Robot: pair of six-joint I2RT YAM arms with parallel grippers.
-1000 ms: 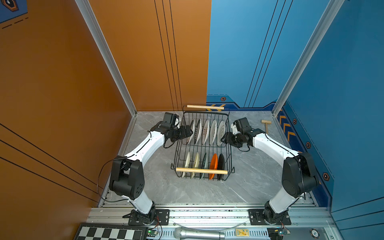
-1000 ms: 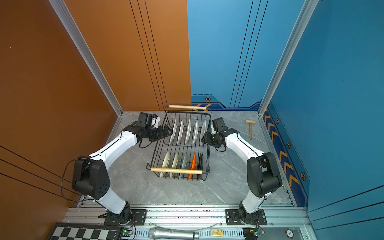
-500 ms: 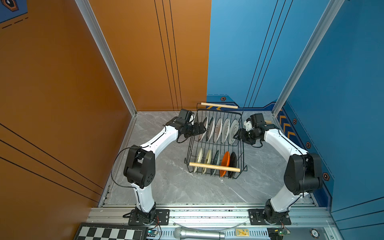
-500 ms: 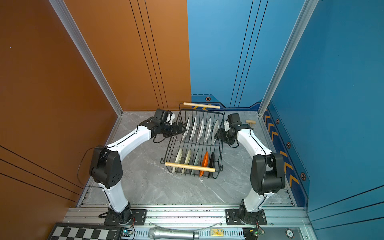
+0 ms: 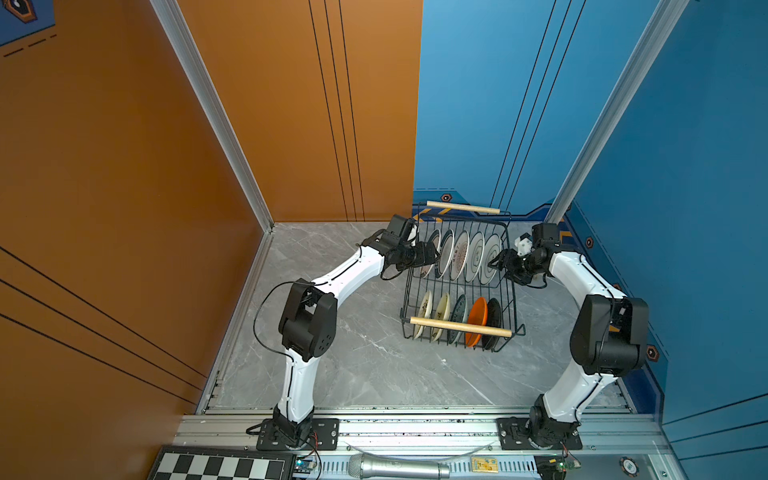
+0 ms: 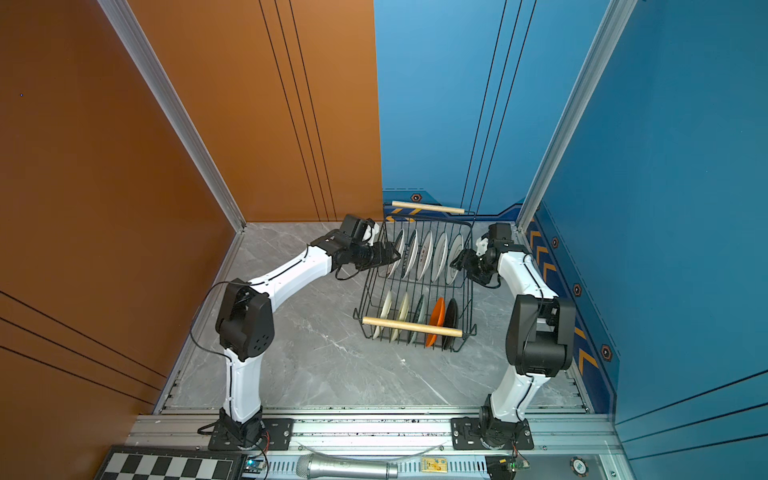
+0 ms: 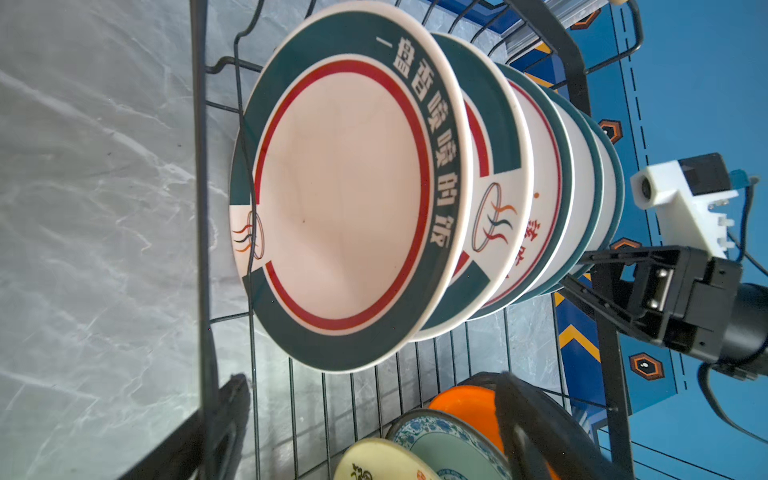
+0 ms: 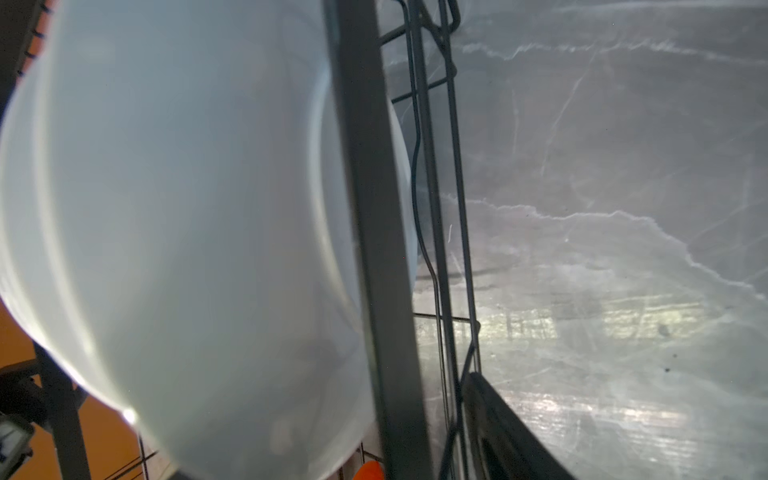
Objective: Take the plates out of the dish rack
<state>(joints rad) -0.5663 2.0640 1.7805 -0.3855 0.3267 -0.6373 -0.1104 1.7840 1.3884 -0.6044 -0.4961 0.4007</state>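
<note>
The dish rack [image 5: 460,326], a black wire basket with two wooden handles, stands at the back right of the grey floor in both top views. Several larger plates [image 5: 461,255] stand on edge in its far row and several smaller plates [image 5: 457,316] in its near row. My left gripper [image 5: 432,253] is open and straddles the rack's left wall; in the left wrist view it [image 7: 370,376] faces the first large plate [image 7: 345,199]. My right gripper [image 5: 494,262] is open astride the right wall. The right wrist view shows a plate's white back [image 8: 187,228] and one finger [image 8: 498,424].
Orange walls close the left and back left, and blue walls the back right and right, close behind the rack's far handle [image 5: 461,207]. Grey marble floor [image 5: 353,353] lies left of and in front of the rack. A microphone [image 5: 399,465] and a chessboard [image 5: 216,467] lie on the front rail.
The rack with its plates has shifted steadily to the right and slightly back. Both grippers travelled with it at its side walls, the left arm stretching out further.
</note>
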